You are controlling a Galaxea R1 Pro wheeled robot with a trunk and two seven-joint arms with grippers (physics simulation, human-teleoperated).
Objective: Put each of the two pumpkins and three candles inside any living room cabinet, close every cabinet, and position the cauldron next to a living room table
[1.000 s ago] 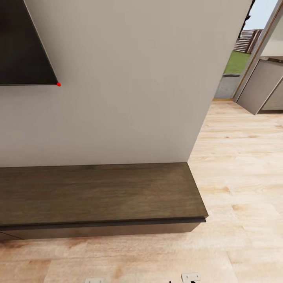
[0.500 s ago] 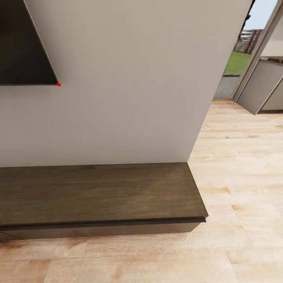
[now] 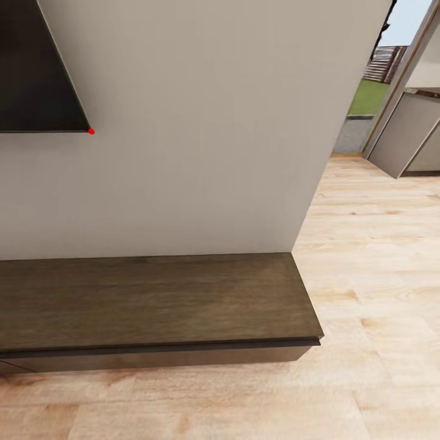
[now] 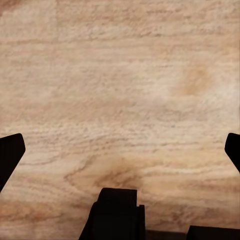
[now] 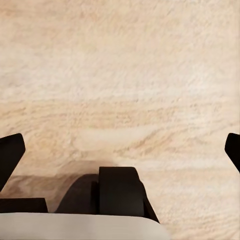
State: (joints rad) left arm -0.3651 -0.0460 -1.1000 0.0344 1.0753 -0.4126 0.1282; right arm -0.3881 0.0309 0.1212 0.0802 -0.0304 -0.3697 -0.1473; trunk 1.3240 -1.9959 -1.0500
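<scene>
A: Task thing first, where's the cabinet?

B: The cabinet (image 3: 153,302) sits low against the pale wall (image 3: 201,122), out ahead of my grippers. It's dark brown with a flat top, and its right end stops where the wall ends. The front looks flush under the top lip, so closed as far as I can tell. Nothing sits on its top.

A: Left gripper?

B: My left gripper (image 4: 120,150) points down at the wood floor (image 4: 120,75). The 2 fingertips (image 4: 10,155) sit at opposite edges of the left wrist view, so the jaws are spread wide with nothing between them, just light plank grain beneath.

A: Right one?

B: Same deal. My right gripper (image 5: 120,150) is over the wood floor, fingertips (image 5: 10,155) far apart, jaws wide with nothing held. There's a pale edge of my own body under the wrist mount.

A: Anything else around?

B: A dark screen (image 3: 33,67) hangs on the wall, up and to my left, with 1 red dot at its lower corner. Past the wall's end, to my right, is an opening with grass (image 3: 368,98) and a fence outside. A grey unit (image 3: 406,137) stands farther right on the floor.
</scene>
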